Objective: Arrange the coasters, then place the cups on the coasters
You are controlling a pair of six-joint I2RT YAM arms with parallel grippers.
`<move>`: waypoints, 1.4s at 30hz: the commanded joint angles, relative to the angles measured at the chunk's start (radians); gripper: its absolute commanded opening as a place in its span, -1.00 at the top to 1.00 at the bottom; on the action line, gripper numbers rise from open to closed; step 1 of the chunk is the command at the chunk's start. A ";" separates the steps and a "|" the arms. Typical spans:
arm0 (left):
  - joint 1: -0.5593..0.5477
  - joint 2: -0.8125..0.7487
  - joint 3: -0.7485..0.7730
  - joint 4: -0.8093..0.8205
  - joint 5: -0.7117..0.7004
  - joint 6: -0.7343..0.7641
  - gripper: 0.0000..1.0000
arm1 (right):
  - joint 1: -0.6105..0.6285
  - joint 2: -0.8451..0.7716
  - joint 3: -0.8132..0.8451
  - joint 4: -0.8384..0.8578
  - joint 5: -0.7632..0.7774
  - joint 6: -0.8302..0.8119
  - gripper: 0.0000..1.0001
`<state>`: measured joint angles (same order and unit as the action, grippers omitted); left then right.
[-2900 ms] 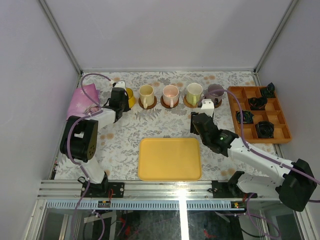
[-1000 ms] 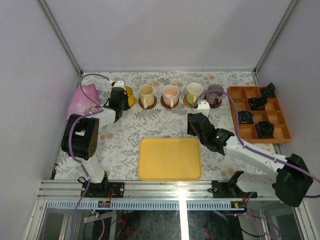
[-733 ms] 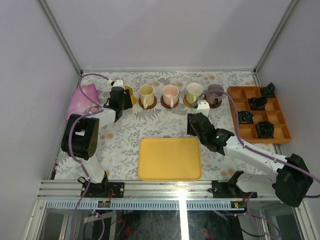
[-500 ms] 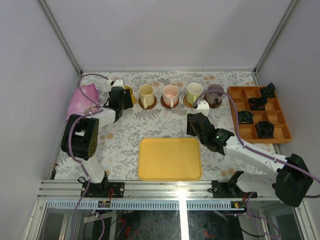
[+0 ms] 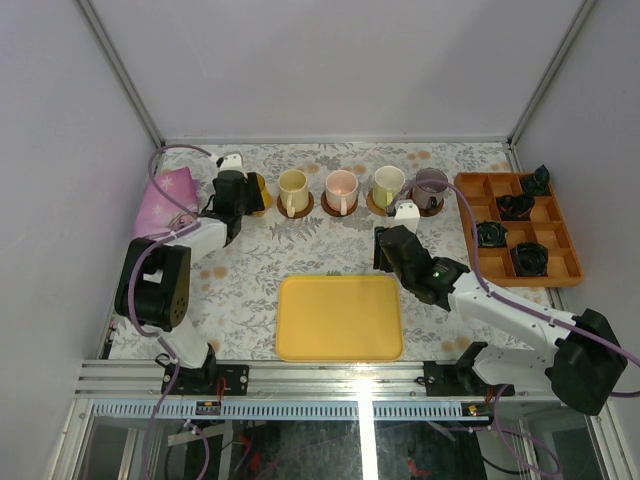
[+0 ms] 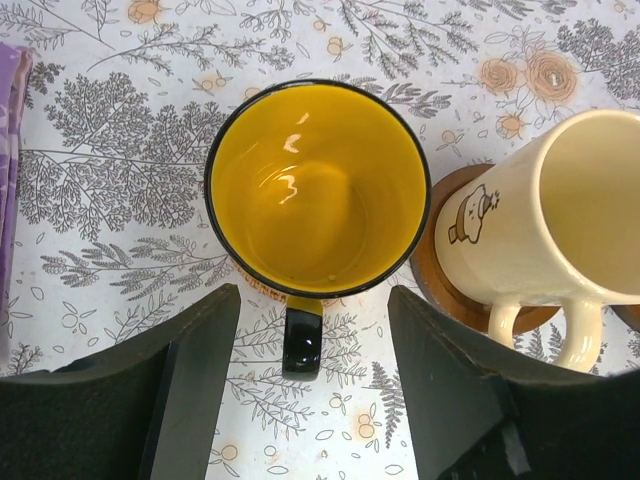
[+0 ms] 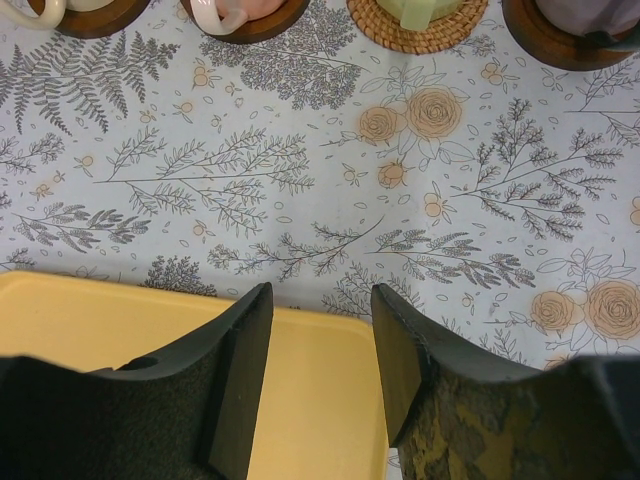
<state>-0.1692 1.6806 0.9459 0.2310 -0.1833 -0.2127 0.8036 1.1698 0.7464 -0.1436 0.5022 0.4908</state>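
Observation:
Five cups stand in a row at the back, each on a coaster. The yellow cup [image 6: 318, 190] sits upright on a tan woven coaster [image 6: 255, 287]. Its black handle [image 6: 302, 338] lies between the jaws of my open left gripper [image 6: 313, 300], which do not touch it. Beside it is the cream cup [image 6: 545, 215] on a dark brown coaster [image 6: 438, 290]. The pink cup [image 5: 341, 187], green cup [image 5: 388, 182] and purple-grey cup [image 5: 431, 185] follow to the right. My right gripper [image 7: 320, 300] hangs open and empty over the tray's back edge.
The flat yellow tray [image 5: 340, 317] lies in the near middle. An orange compartment box [image 5: 520, 232] with small black objects is at the right. A pink-purple cloth [image 5: 165, 200] lies left of my left gripper [image 5: 245, 193]. White walls close in the table.
My left gripper has opened and let go of the yellow cup, which now stands on its coaster. The right arm has stayed still over the last second.

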 commanded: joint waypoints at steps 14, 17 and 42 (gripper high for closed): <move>0.007 -0.059 -0.065 -0.037 -0.085 -0.027 -0.21 | -0.007 -0.027 -0.002 0.042 -0.056 0.025 -0.02; 0.007 -0.061 -0.065 -0.040 -0.101 -0.028 -0.21 | -0.008 -0.025 -0.001 0.042 -0.057 0.025 -0.02; 0.006 -0.089 -0.068 -0.075 -0.107 -0.028 -0.21 | -0.008 -0.026 -0.002 0.039 -0.049 0.026 -0.02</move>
<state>-0.1692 1.6363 0.8894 0.1543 -0.2996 -0.2317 0.8036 1.1603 0.7410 -0.1429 0.4503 0.5060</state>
